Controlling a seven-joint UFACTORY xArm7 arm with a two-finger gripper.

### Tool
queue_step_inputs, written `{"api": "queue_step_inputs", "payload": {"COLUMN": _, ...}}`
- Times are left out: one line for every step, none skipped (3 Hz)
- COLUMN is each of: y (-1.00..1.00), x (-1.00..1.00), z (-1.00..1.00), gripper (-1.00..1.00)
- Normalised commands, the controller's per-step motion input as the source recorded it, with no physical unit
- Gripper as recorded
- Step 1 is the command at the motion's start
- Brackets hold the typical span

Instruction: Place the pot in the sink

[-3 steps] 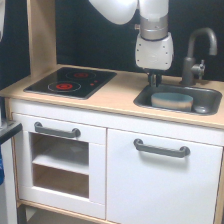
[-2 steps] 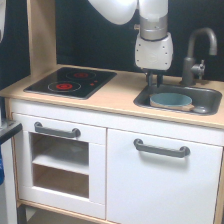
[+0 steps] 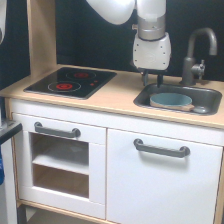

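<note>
Nearest: white toy-kitchen cabinet front with two grey bar handles [image 3: 161, 148], pale wooden countertop [image 3: 112, 97] on top.

On the counter, toward the exterior view's left, a black stovetop with red rings [image 3: 70, 82], nothing on it.

Toward the exterior view's right, the dark grey rectangular metal sink [image 3: 210, 95] is sunk into the counter. The small round light blue-grey pot with a tan band and short handle [image 3: 171, 100] sits upright inside the basin, handle pointing to the exterior view's right, so placement looks done.

Just behind and above the pot, the white arm's gripper [image 3: 152, 79] hangs at the sink's back edge. The dark fingers are apart and hold nothing; the pot is below and in front of them, not between them, no contact visible. Reads as a released pose, clear for retreat.

Farthest: dark grey curved tap [image 3: 199, 52] behind the sink.
</note>
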Motion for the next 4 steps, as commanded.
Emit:
{"api": "queue_step_inputs", "payload": {"y": -0.10, "x": -0.25, "z": 0.52, "gripper": 1.00}}
{"api": "queue_step_inputs", "payload": {"y": -0.10, "x": -0.27, "z": 0.54, "gripper": 1.00}}
{"api": "queue_step_inputs", "payload": {"y": -0.10, "x": -0.28, "z": 0.54, "gripper": 1.00}}
{"api": "queue_step_inputs", "payload": {"y": -0.08, "x": -0.31, "z": 0.56, "gripper": 1.00}}
